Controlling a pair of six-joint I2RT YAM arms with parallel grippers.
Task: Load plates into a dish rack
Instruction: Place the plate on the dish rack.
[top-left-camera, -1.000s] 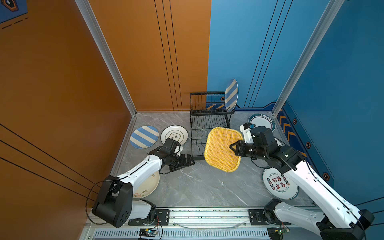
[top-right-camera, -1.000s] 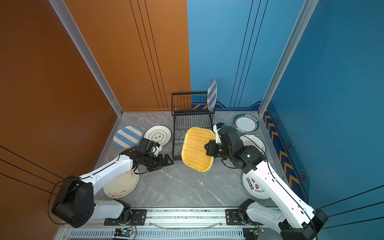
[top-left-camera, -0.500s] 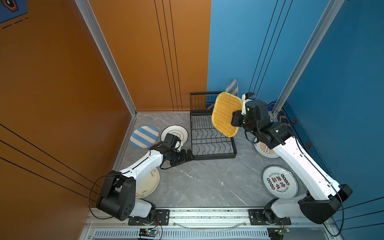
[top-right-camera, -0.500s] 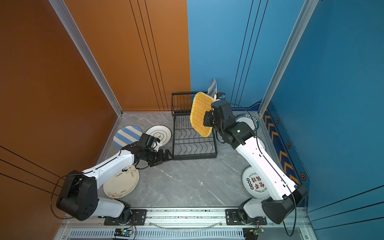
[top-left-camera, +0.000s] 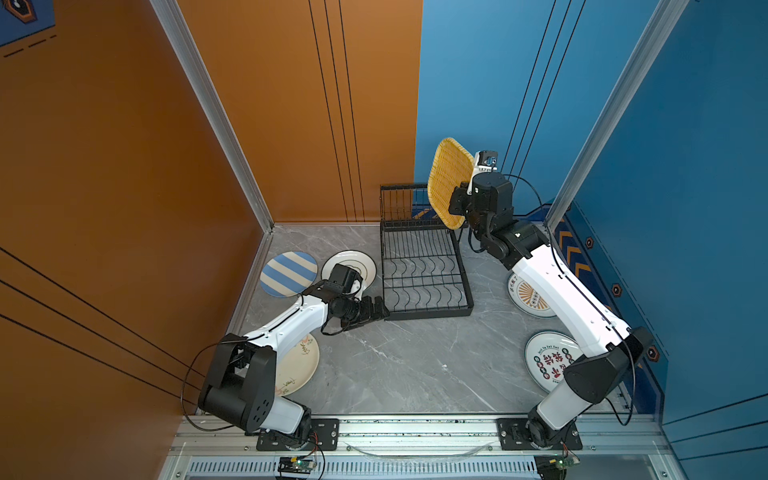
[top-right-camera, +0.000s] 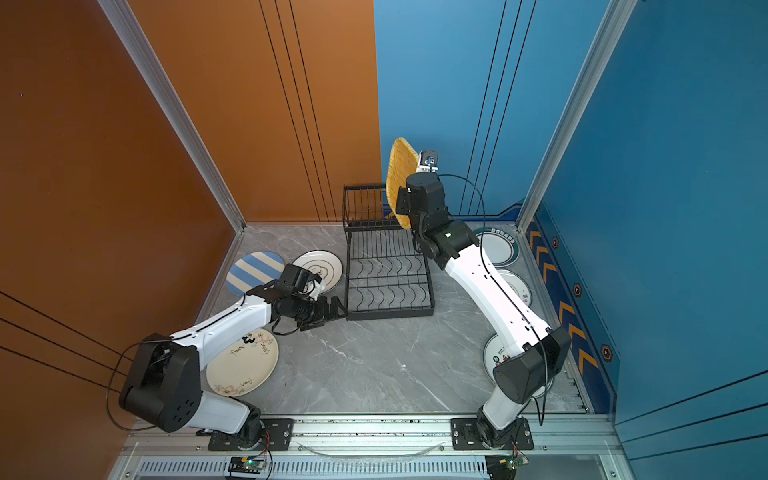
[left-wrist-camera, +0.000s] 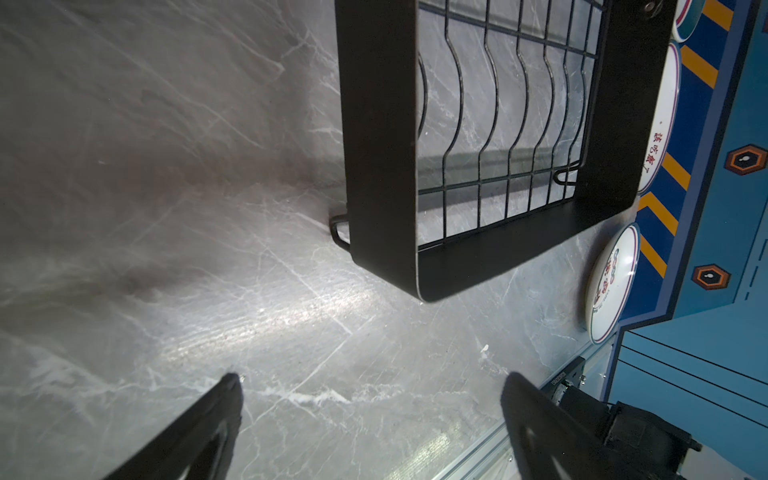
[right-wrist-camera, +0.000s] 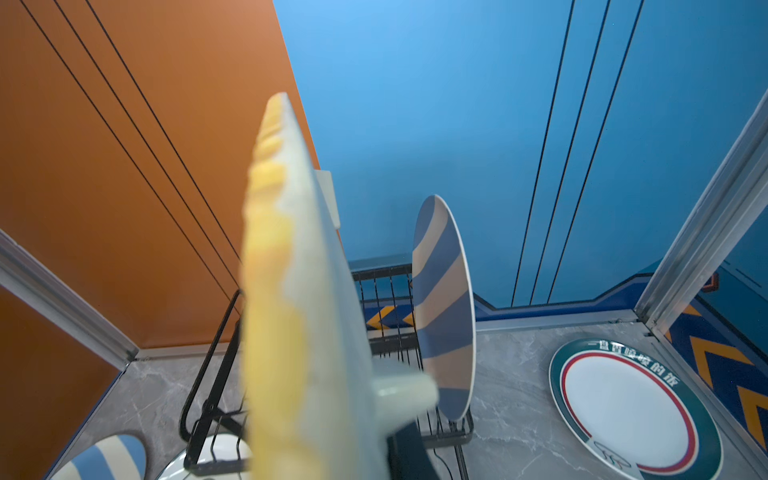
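Left wrist view first: my left gripper (left-wrist-camera: 372, 380) hangs spread wide, holding nothing, low over the grey tabletop (left-wrist-camera: 166, 208), just beside the dish rack's (left-wrist-camera: 382, 145) near corner. Farther on, in both top views, my right gripper (top-left-camera: 456, 202) pinches the yellow woven plate (top-left-camera: 449, 178) by its edge, upright above the rack's raised far end. Beside it a striped plate (right-wrist-camera: 444, 307) stands in the rack.

Two arms (top-left-camera: 291, 328) — white links, black joints, thin black cables looping.
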